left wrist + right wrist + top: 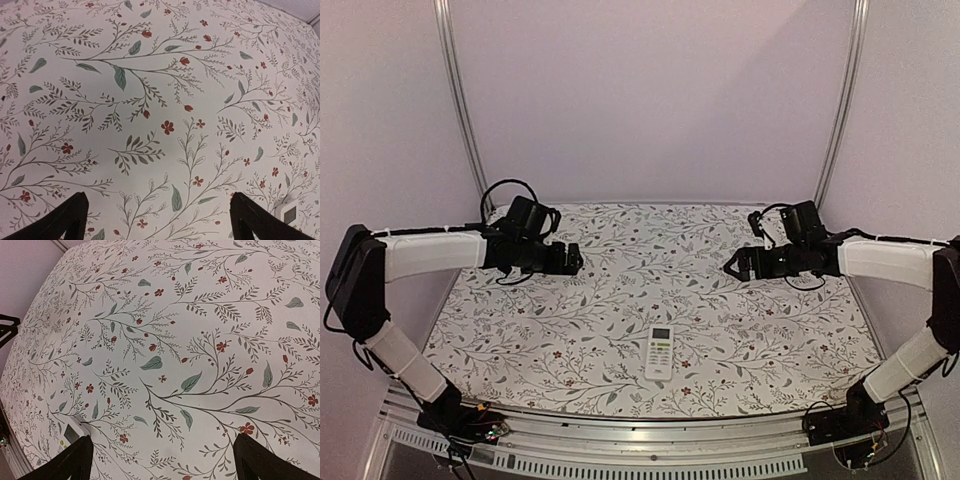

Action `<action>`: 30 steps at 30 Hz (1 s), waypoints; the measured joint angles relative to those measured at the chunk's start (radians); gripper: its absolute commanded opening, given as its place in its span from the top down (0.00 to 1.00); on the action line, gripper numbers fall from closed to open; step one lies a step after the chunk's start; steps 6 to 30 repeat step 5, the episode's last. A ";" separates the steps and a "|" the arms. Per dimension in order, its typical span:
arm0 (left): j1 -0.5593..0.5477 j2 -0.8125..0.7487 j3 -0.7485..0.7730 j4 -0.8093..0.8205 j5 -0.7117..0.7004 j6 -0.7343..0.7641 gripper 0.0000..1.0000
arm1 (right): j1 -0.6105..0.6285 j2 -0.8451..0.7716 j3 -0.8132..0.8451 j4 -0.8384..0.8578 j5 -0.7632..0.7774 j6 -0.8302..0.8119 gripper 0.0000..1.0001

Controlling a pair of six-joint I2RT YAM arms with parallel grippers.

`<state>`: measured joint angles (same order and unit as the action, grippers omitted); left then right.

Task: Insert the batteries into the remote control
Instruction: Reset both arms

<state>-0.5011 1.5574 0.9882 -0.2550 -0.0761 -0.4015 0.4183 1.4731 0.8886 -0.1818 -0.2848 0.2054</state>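
The white remote control (660, 352) lies face up on the flowered cloth, near the front centre, its greenish display toward the back. A corner of it shows in the left wrist view (291, 214) at the lower right and in the right wrist view (71, 432) at the lower left. My left gripper (574, 258) hovers over the left back of the table, open and empty (157, 220). My right gripper (730, 267) hovers over the right back, open and empty (162, 460). No batteries show in any view.
The flowered cloth (620, 300) covers the table. Metal frame posts (460, 100) stand at the back corners against the plain wall. A metal rail (650, 440) runs along the front edge between the arm bases.
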 measured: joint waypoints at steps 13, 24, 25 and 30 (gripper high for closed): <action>0.000 0.020 -0.029 0.015 0.008 -0.011 0.00 | 0.000 0.029 -0.019 0.066 -0.029 0.024 0.01; 0.000 0.020 -0.029 0.015 0.008 -0.011 0.00 | 0.000 0.029 -0.019 0.066 -0.029 0.024 0.01; 0.000 0.020 -0.029 0.015 0.008 -0.011 0.00 | 0.000 0.029 -0.019 0.066 -0.029 0.024 0.01; 0.000 0.020 -0.029 0.015 0.008 -0.011 0.00 | 0.000 0.029 -0.019 0.066 -0.029 0.024 0.01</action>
